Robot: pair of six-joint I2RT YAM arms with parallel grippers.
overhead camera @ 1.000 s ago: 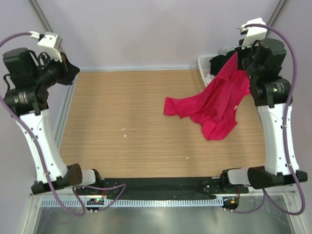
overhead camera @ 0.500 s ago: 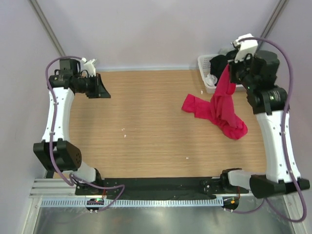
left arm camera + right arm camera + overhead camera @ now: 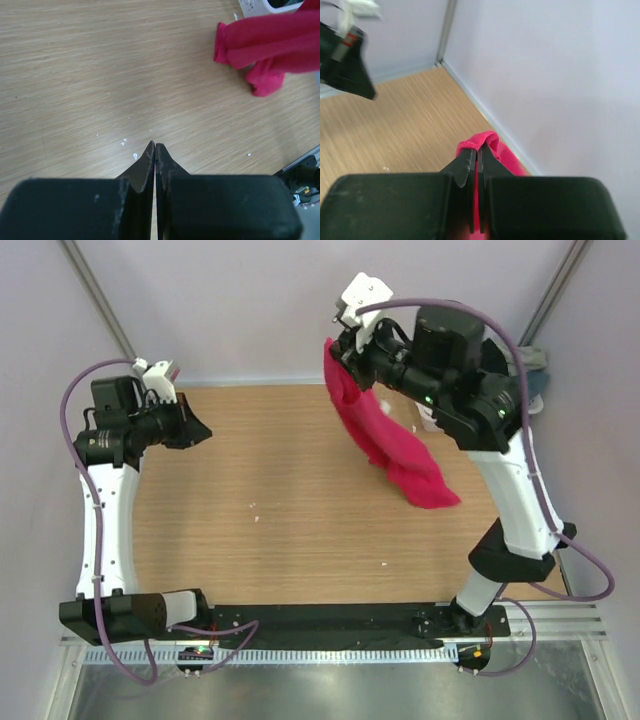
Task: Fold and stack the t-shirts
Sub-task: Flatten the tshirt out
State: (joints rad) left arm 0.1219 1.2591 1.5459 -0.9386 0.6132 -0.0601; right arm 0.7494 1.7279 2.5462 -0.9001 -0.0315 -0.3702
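Hanging from the right gripper [image 3: 338, 342], 1 crimson-pink t-shirt [image 3: 385, 435] is held raised over the far edge of the table [image 3: 270, 470], a little right of the table's middle.

Right gripper: the jaws are seen pressed together in the right wrist view, with a fold of the crimson cloth pinched between the fingertips and bulging out above them. The garment is bunched, not folded. It trails down from the grip toward the right half of the table, and its lower end lies over the table's right-centre. Whether that lower end rests on the table or hangs just clear of it cannot be told.

Left gripper [image 3: 198, 430]: the jaws are fully closed, tip against tip, and nothing is held. It is stationed above the table's far-left part, well apart from the garment. In the left wrist view its tips point down at bare wood.

Table: a wood-grain top. A few small white specks [image 3: 125, 143] are noted on it, left of the table's middle.

Basket [image 3: 260, 5]: a corner of white plastic lattice is seen at the table's far-right corner, just beyond the garment.
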